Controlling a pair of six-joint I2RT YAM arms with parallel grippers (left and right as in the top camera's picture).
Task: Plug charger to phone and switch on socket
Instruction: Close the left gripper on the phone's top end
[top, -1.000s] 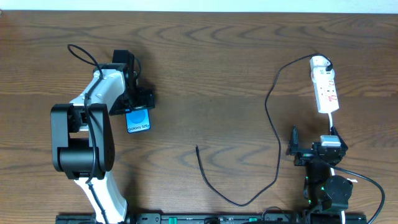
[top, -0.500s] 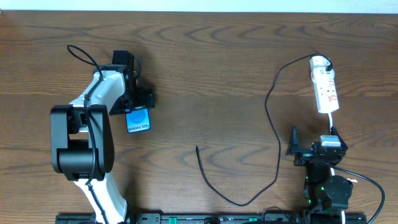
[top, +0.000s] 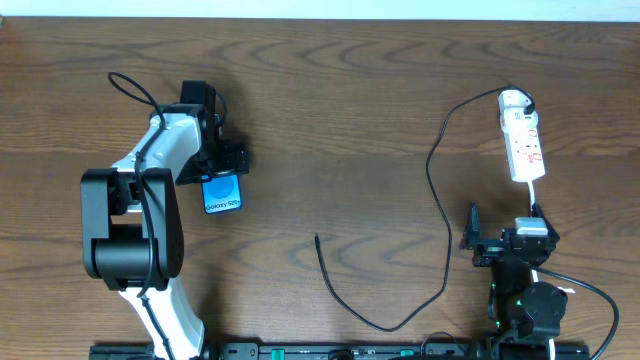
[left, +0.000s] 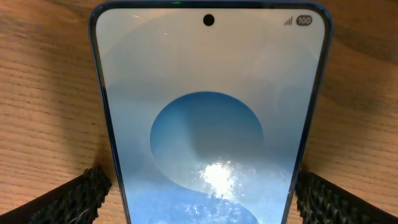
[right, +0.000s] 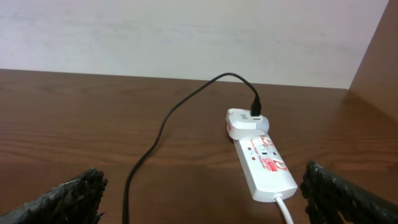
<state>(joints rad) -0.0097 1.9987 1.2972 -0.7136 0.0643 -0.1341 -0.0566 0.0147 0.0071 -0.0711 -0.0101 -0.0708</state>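
Observation:
The phone (top: 224, 193) lies flat on the left of the table, blue screen up, and it fills the left wrist view (left: 208, 124). My left gripper (top: 221, 172) is open and straddles the phone's lower part (left: 202, 202), one finger on each long edge. The socket (top: 524, 142) lies at the far right with a white adapter (top: 513, 100) plugged into its far end. The charger cable (top: 441, 205) curves down from the adapter to a free plug tip (top: 317, 238) mid-table. My right gripper (top: 505, 224) is open near the front edge, short of the socket (right: 264, 163), with nothing between its fingers.
The socket's thicker white cord (top: 536, 193) runs toward my right arm and shows under the right wrist (right: 285, 208). A pale wall (right: 186, 31) closes the table's far side. A wooden panel (right: 380, 56) stands at the right.

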